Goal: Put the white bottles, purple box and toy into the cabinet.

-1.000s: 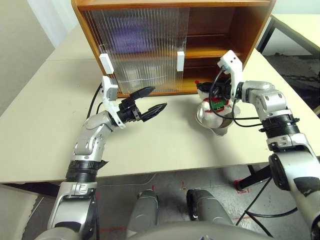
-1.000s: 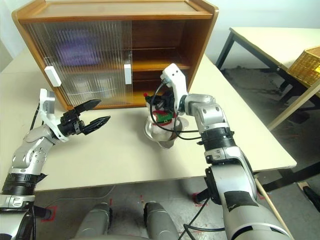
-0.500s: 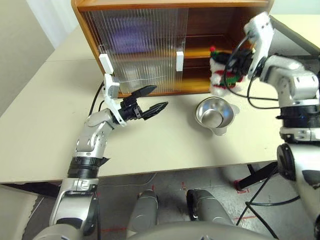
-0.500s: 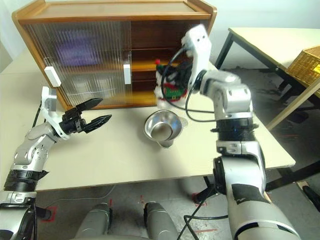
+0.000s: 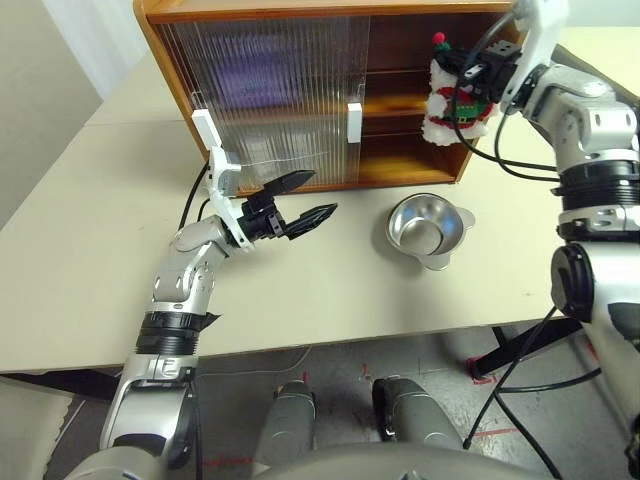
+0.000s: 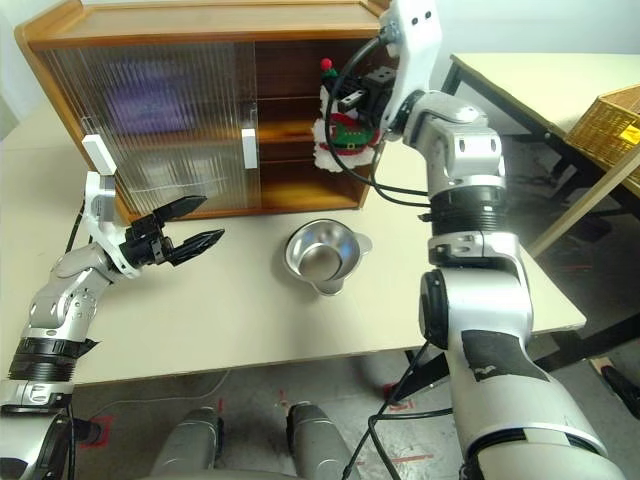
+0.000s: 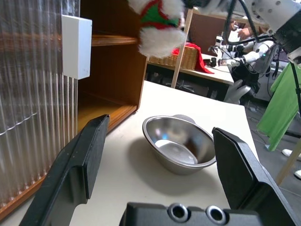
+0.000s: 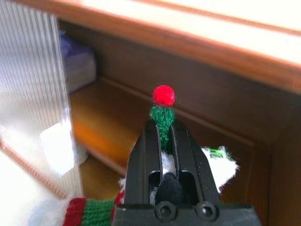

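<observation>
The toy [image 5: 452, 96], a white plush bear with a red-and-green hat and scarf, hangs in the air by its hat from my right gripper [image 8: 163, 141], which is shut on it. It hangs just in front of the upper shelf in the open right half of the cabinet [image 5: 300, 8]. The purple box [image 8: 77, 59] lies on that upper shelf, behind the ribbed door [image 5: 270, 90]. The white bottles are hidden. My left gripper [image 5: 320, 193] hovers open and empty over the table, in front of the cabinet's closed left half.
A shiny steel bowl [image 5: 425, 232] stands empty on the table below the toy, in front of the cabinet's open side. White handles [image 5: 354, 117] stick out from the sliding doors. A wicker basket [image 6: 610, 125] sits on another table to the right.
My right gripper has lifted the toy out of the steel bowl, up and forward to the level of the upper shelf. The left gripper has stayed still and open.
</observation>
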